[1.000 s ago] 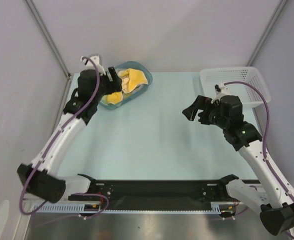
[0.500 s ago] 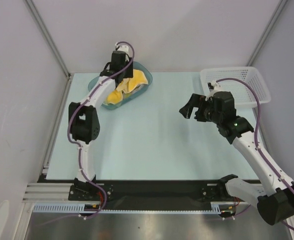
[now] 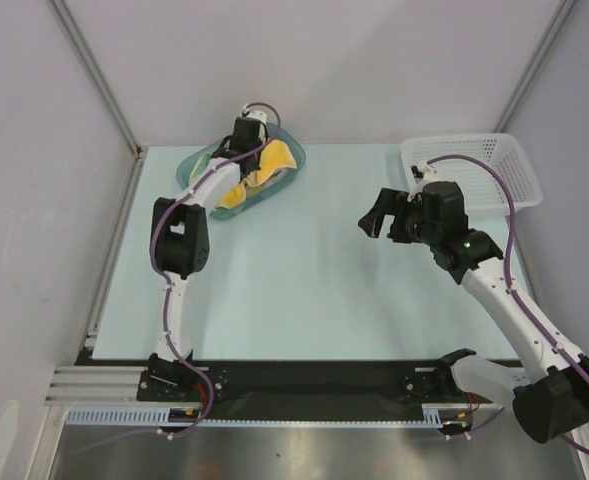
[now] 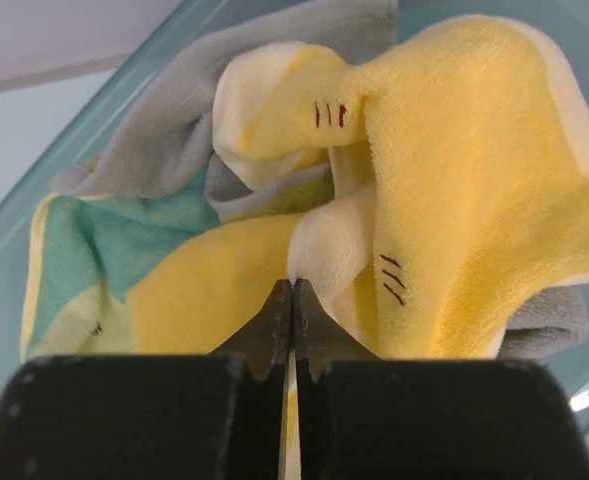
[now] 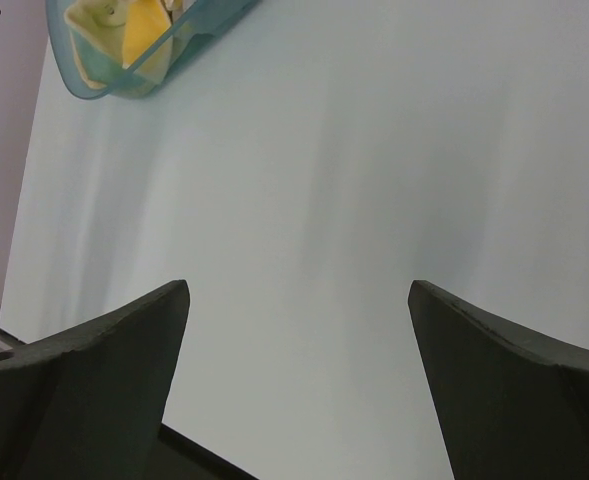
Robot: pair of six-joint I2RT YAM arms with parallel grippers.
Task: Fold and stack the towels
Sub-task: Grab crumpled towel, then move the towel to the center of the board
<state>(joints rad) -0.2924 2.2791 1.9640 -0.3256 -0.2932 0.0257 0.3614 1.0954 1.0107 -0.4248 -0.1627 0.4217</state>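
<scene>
1. The towels (image 4: 174,260) lie bunched in the teal tub (image 3: 186,172) at the table's (image 3: 304,270) far left.
2. The left gripper (image 4: 292,292) pinches a fold of the yellow towel (image 4: 474,170).
3. The right gripper (image 5: 296,288) hangs spread above the table.

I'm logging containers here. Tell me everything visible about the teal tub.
The teal tub is an oval basin of translucent plastic, upright near the far-left corner of the table. Crumpled towels fill it: yellow, cream, grey, teal-patterned. The left gripper reaches inside, shut on the cream edge of the yellow towel.
</scene>
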